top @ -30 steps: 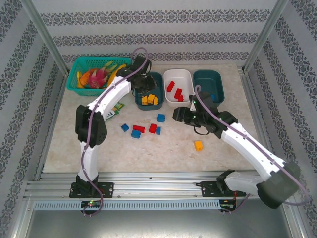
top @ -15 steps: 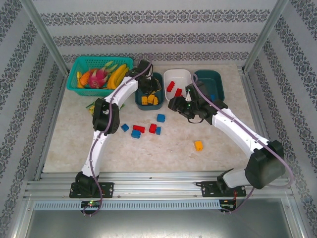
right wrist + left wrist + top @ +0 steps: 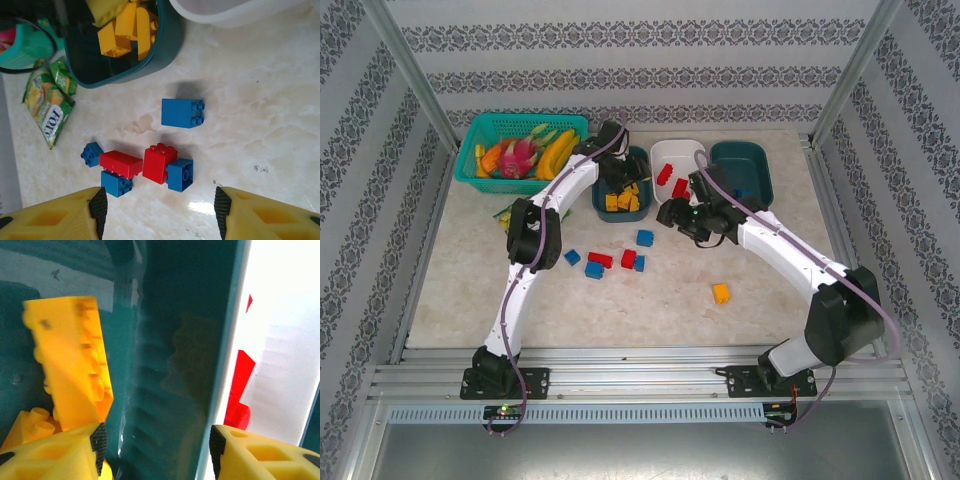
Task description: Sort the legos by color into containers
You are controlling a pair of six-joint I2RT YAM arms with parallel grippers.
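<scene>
Yellow legos (image 3: pixel 70 360) sit in the left teal tub (image 3: pixel 175 365) under my released left gripper (image 3: pixel 157 440), while my right gripper (image 3: pixel 159 205), also released, hangs above red and blue legos (image 3: pixel 159 162).

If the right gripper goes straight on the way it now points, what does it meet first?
Most likely the square red lego and the blue lego beside it, on the table just ahead of the open right gripper. Depth is unclear, so I cannot tell which comes first.

- A marble-patterned table (image 3: pixel 670 310) is shown.
- Teal tubs (image 3: pixel 735 158), a white tub (image 3: pixel 678 152), a turquoise basket (image 3: pixel 478 128) and snack packets (image 3: pixel 50 117) are set at its rear.
- Blue bricks (image 3: pixel 645 237), red bricks (image 3: pixel 600 260) and an orange brick (image 3: pixel 721 293) are scattered mid-table.
</scene>
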